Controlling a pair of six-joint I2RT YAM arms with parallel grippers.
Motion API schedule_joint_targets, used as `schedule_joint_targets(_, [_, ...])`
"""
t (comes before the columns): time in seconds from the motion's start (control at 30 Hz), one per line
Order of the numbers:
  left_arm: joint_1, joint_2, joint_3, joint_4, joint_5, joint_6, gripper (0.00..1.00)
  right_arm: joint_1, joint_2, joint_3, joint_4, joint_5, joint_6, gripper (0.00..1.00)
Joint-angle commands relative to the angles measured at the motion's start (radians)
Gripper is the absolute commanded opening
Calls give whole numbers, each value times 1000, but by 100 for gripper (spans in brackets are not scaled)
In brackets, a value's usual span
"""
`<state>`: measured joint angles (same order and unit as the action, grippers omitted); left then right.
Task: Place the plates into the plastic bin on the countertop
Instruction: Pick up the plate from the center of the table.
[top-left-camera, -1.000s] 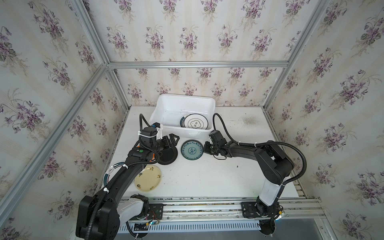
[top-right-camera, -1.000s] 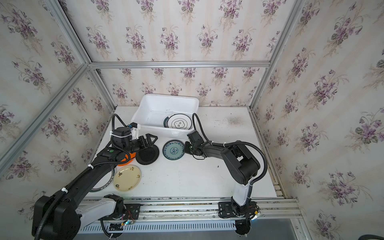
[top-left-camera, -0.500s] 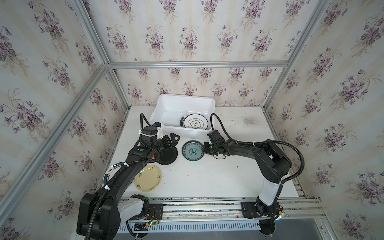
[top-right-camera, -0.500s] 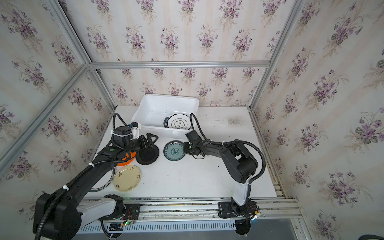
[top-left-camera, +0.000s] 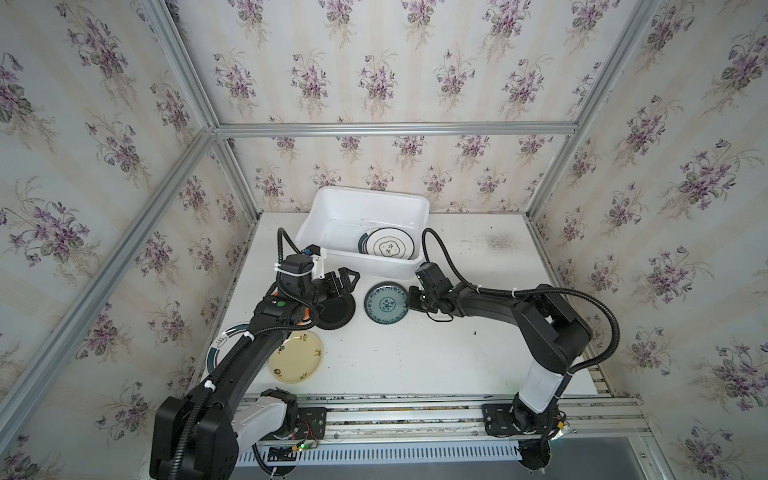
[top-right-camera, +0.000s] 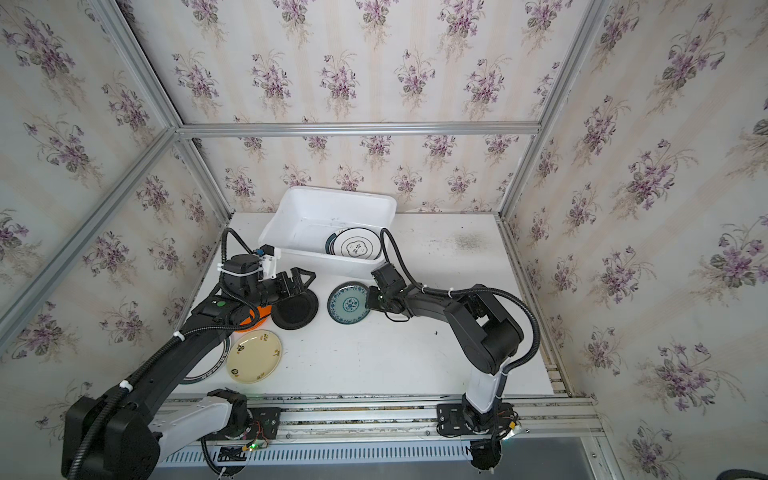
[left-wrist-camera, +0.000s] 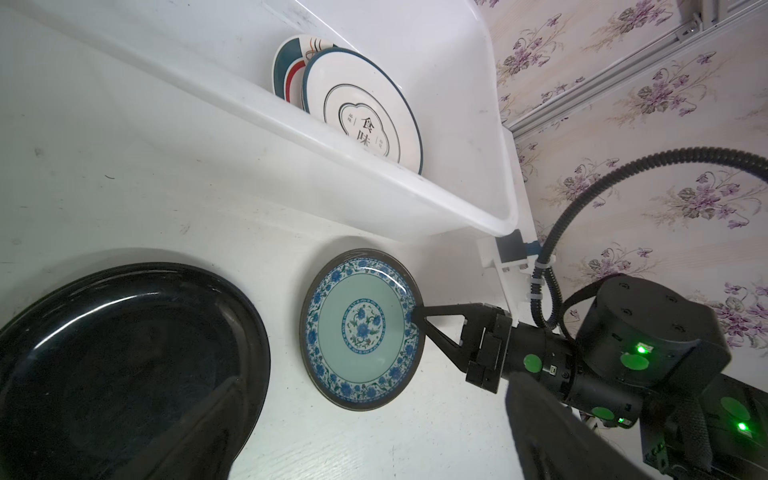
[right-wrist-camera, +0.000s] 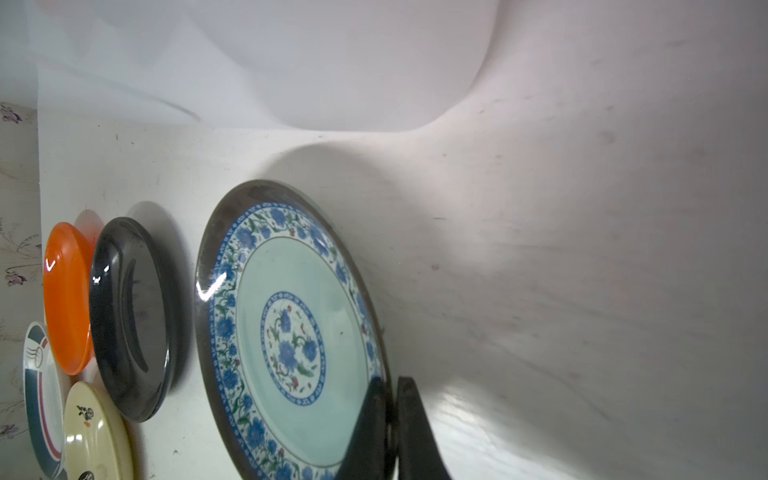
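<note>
Behind character plate (left-wrist-camera: 361, 108), striped plate (left-wrist-camera: 287, 62)

Teal plate (top-left-camera: 387, 302): blue floral band, dark rim. Black plate (top-left-camera: 338, 313), orange plate (right-wrist-camera: 68, 297) plain. Cream plate (top-left-camera: 296, 357): small dark motifs. Plastic bin (top-left-camera: 365, 208) white.

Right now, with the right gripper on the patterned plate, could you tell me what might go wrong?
1. The right gripper pinches only the thin rim of the teal-patterned plate; lifted, it could pivot or slip out.
2. The wall of the plastic bin stands close beside that plate; a low lift may catch it.
3. The left gripper hangs open above the black plate nearby; the arms may crowd each other.
</note>
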<state>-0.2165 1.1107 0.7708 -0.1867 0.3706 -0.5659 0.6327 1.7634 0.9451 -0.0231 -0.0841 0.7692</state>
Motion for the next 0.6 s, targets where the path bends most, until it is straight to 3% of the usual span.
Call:
schedule_joint_targets(0.0, [-1,-9,-5,25,7,-8,100,0,-41,-34,0,76,-5,0])
schedule_joint_targets(0.3, [-28,-55,-27,24,2,-19,100,1,-171,-156,31,81,32,0])
schedule_joint_targets(0.57, [-106,-96,-51,24,-59,-38,100,-1,-399,-294,31,83,79,0])
